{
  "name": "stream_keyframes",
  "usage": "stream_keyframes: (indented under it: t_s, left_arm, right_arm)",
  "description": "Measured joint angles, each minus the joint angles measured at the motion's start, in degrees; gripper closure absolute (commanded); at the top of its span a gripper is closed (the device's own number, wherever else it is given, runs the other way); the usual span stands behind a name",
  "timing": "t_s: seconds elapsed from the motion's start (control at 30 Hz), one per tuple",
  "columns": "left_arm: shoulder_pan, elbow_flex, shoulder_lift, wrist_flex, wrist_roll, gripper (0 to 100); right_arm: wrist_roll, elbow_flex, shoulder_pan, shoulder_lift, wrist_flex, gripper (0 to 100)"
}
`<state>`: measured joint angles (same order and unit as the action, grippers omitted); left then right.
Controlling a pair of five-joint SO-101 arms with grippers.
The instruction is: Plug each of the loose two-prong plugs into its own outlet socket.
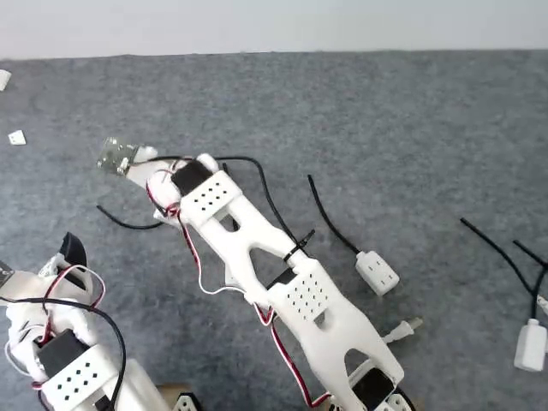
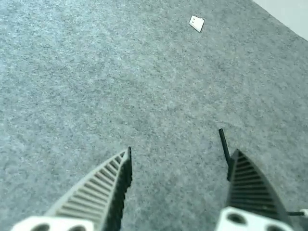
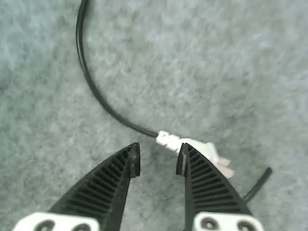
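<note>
Room: grey carpeted worktop (image 1: 411, 128) had loads of free space across the back and middle, with a pale wall (image 1: 274, 26) along the far edge.
Left jaws: left gripper (image 2: 182, 151) hung over bare carpet with its jaws spread wide and nothing between them. A black cord end (image 2: 223, 144) lay just beside one tip and a white scrap (image 2: 196, 23) was well off.
Right jaws: right gripper (image 3: 159, 145) was partly open and not clamped on anything. The white plug (image 3: 198, 144) lay on the carpet right at one tip, its black cord (image 3: 91, 82) curving away.
Sockets: one outlet socket (image 1: 377, 272) sat mid-worktop. A second socket (image 1: 531, 344) sat at the right edge, well apart from it.
Hidden bits: second plug (image 1: 404, 329) poked out from beside the right arm (image 1: 282, 274), which covered its cord. The cords near the right edge were cut off by the frame.
</note>
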<state>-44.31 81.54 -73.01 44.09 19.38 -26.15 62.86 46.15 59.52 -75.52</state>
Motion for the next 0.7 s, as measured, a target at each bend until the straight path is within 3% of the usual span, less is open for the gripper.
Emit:
stream_keyframes:
  t_s: [0.23,0.33,0.57,0.7]
  left_arm:
    - [0.0,0.0,0.0,0.0,0.0,70]
    - [0.0,0.0,0.0,0.0,0.0,70]
    - [0.0,0.0,0.0,0.0,0.0,70]
    - [0.0,0.0,0.0,0.0,0.0,70]
  right_arm:
    - [10.11,7.03,0.0,6.24,-0.26,86.2]
    - [10.46,8.62,0.09,7.3,-0.44,86.2]
    - [-9.23,11.69,0.09,7.65,-8.26,86.0]
    - [-16.79,11.69,-0.53,7.65,-8.62,85.9]
